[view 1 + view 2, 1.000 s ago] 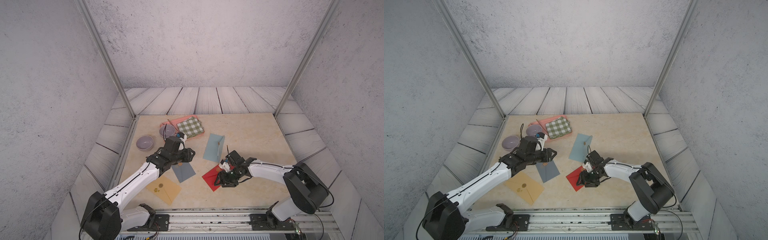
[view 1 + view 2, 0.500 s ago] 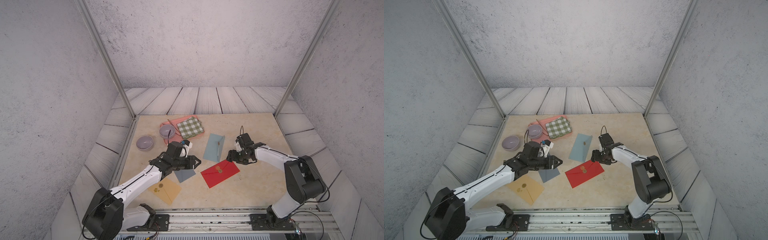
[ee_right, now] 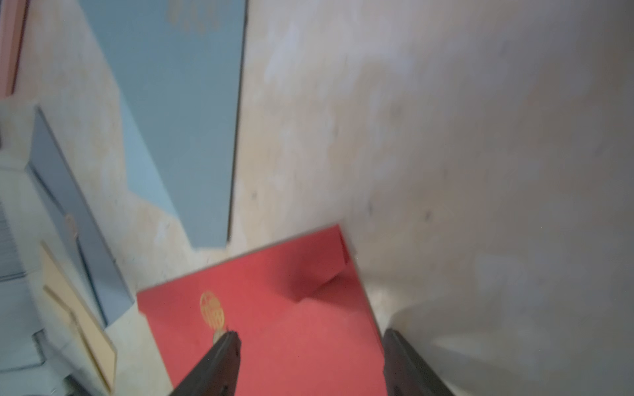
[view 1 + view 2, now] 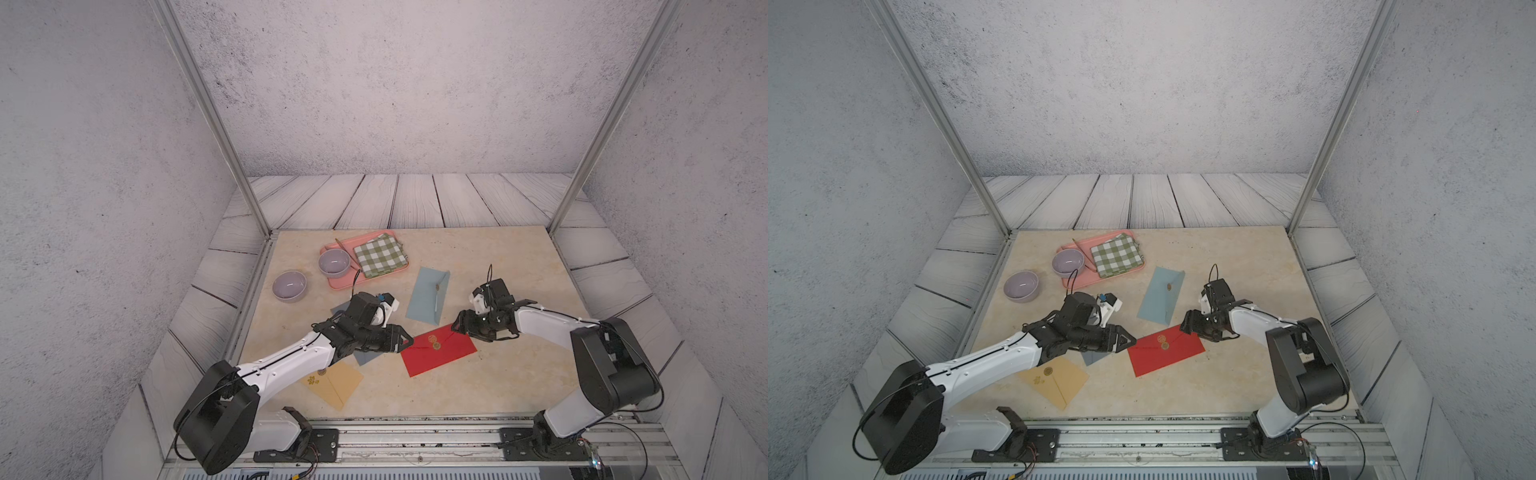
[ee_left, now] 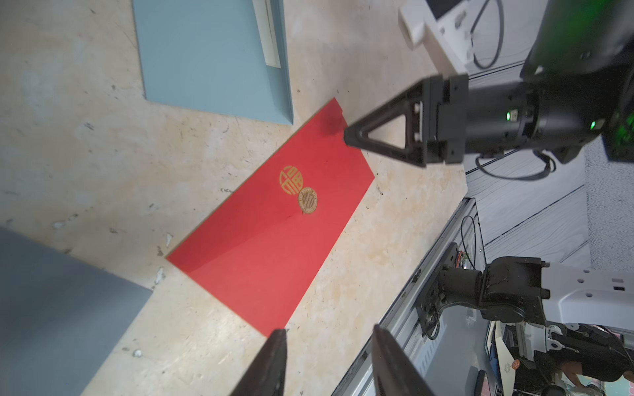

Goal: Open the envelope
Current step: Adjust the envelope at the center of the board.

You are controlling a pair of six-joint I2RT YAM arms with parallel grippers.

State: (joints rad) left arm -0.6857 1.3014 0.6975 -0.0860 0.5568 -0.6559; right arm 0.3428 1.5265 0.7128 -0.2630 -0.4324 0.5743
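L tool half-open at red envelope edge; R tool wide over opp corner; both empty.

Twin high overheads, two close wrist views

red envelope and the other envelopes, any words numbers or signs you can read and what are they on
No plain word, number or brand is legible anywhere.
red envelope: gold round emblem, a stylised character that I cannot read for sure.
gold seal next to it: relief too small to read.
tan envelope: gold motif and round seal, too small to read.
light blue envelope: small seal, too small to read.
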